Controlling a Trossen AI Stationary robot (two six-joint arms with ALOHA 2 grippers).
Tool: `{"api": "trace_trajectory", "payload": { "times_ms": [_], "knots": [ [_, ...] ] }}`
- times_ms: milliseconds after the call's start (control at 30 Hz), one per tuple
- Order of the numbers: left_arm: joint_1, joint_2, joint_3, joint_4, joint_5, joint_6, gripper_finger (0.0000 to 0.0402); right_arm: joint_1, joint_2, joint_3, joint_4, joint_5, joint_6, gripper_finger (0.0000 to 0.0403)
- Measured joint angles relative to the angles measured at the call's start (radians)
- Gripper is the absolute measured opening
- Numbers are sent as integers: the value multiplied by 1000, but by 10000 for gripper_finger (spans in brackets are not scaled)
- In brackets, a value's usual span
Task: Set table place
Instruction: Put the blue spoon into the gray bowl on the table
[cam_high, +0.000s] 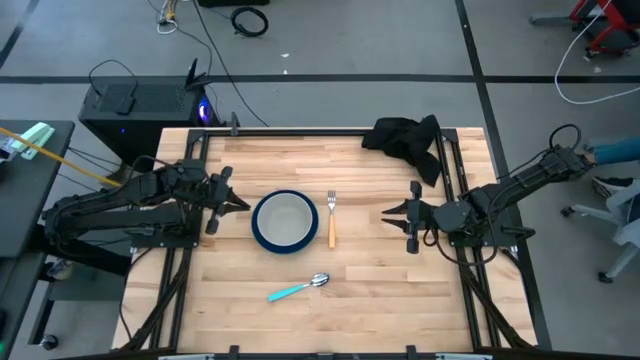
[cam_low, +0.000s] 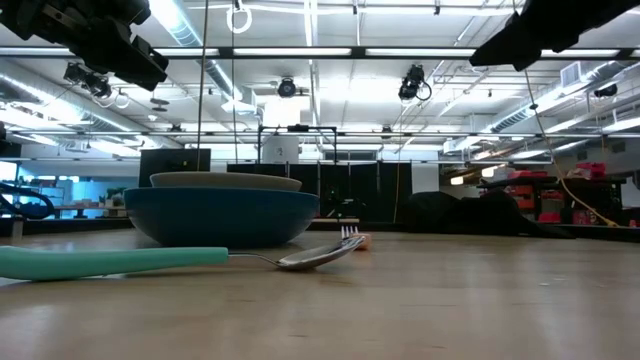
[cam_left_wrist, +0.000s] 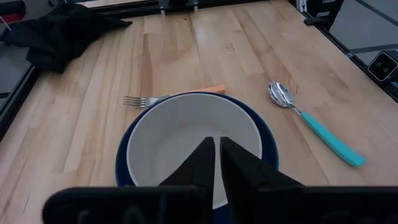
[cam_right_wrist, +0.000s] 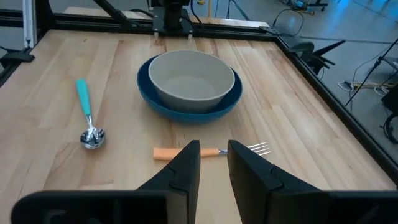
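Bowl sitting in your blue plate on the counter, fork beside it, spoon nearer, your left hand pinched closed and empty, right hand slightly open, empty.

Left gripper held well above table, just to near side of pale grey bowl, fingers nearly together, thin gap between. Bowl sits inside blue plate on wooden table. Orange-handled fork lies just beyond plate, handle partly hidden by rim. Teal-handled spoon lies beside plate, apart from it. Black cloth bunched at far corner.
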Motion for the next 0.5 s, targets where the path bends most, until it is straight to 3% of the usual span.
{"api": "trace_trajectory", "payload": {
  "times_ms": [500],
  "knots": [
    [0,0,0,0,0,0,26,0,0,0,-2,0,2,89]
  ]
}}
